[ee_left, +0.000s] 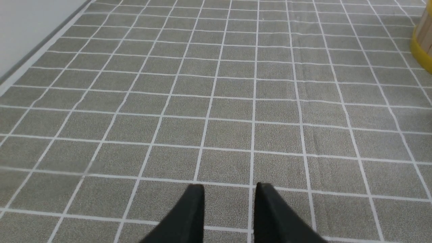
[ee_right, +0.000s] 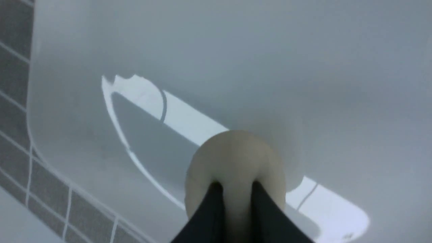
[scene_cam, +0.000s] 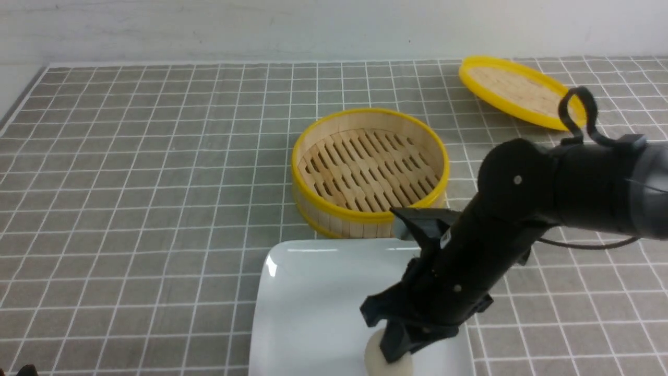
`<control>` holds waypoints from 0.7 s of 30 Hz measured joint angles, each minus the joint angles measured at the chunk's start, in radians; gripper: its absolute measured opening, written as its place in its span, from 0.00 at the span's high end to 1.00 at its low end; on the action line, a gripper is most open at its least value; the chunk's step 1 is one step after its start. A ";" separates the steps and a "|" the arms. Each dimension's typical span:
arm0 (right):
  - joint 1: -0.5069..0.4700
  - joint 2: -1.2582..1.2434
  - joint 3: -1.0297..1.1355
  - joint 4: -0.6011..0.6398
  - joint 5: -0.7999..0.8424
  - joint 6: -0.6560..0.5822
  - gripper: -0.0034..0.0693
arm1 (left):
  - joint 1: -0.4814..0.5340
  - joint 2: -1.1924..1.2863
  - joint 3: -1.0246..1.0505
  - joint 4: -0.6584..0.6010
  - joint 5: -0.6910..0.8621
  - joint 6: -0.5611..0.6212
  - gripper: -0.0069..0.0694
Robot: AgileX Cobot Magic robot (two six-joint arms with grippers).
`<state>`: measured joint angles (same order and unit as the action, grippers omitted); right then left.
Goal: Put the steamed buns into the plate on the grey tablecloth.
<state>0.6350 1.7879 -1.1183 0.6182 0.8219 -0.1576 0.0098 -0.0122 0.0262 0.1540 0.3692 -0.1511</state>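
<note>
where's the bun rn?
Front view, bottom edge, right of centre: the steamed bun is pinched in the right gripper over the near part of the white plate, with the empty bamboo steamer beyond it. Contact with the plate is unclear.

Bamboo steamer (scene_cam: pixel 342 223) stood upright near the centre of the front view. It was round, with walls of pale vertical strips and bright yellow bands at the top rim and base. Its slatted floor (scene_cam: pixel 368 169) was exposed, showing rows of short slots. Steamer lid (scene_cam: pixel 514 90), round and yellow-rimmed, lay with its pale woven face up. It was well apart from the steamer, farther back and to the right, near the white wall (scene_cam: pixel 261 26). The left wrist view caught only a sliver of the steamer's side (ee_left: pixel 422 44).
</note>
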 joint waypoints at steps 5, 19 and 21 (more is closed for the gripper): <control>0.000 0.032 -0.023 -0.058 -0.101 0.000 0.55 | 0.000 0.000 0.000 0.000 0.000 0.000 0.59; -0.001 0.038 -0.415 -0.490 0.179 0.145 0.36 | 0.000 0.000 0.000 0.001 0.000 0.000 0.59; -0.001 0.038 -0.465 -0.530 0.261 0.158 0.41 | 0.000 0.000 0.000 0.001 0.000 0.000 0.59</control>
<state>0.6341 1.8258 -1.5836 0.0879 1.0827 0.0000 0.0098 -0.0122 0.0262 0.1546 0.3692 -0.1511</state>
